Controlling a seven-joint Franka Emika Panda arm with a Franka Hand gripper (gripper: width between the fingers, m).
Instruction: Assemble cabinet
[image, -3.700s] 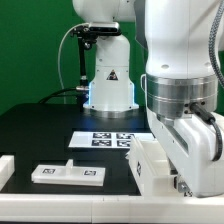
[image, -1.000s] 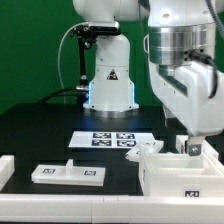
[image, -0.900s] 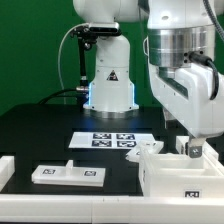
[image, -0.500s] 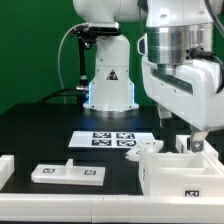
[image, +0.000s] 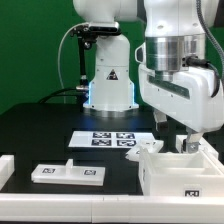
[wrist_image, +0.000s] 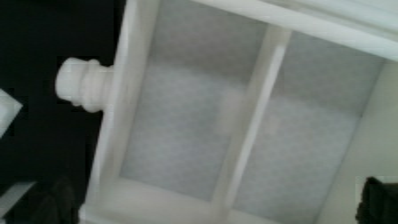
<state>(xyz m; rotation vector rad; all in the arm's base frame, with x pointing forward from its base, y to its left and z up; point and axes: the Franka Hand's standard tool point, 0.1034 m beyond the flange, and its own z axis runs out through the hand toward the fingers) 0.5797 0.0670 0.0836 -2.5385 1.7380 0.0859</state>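
The white cabinet body (image: 186, 172) stands open-topped on the black table at the exterior view's right, with a tag on its front. In the wrist view it (wrist_image: 231, 110) fills the picture, showing an inner divider and a round knob on one side. My gripper (image: 190, 143) hovers right over the body's top edge. Its dark fingertips sit at opposite edges of the wrist view, far apart, so the gripper (wrist_image: 212, 200) is open and holds nothing. A flat white panel (image: 68, 174) with two tags lies at the front left. A small white block (image: 133, 153) lies beside the body.
The marker board (image: 112, 140) lies mid-table, in front of the white robot pedestal (image: 108, 85) with its blue glow. Another white part (image: 5, 168) shows at the exterior view's left edge. A green wall stands behind.
Earlier the hand was low at the front right on the cabinet body. Over the last second it has shifted slightly up and to the exterior view's left; the body stays put.
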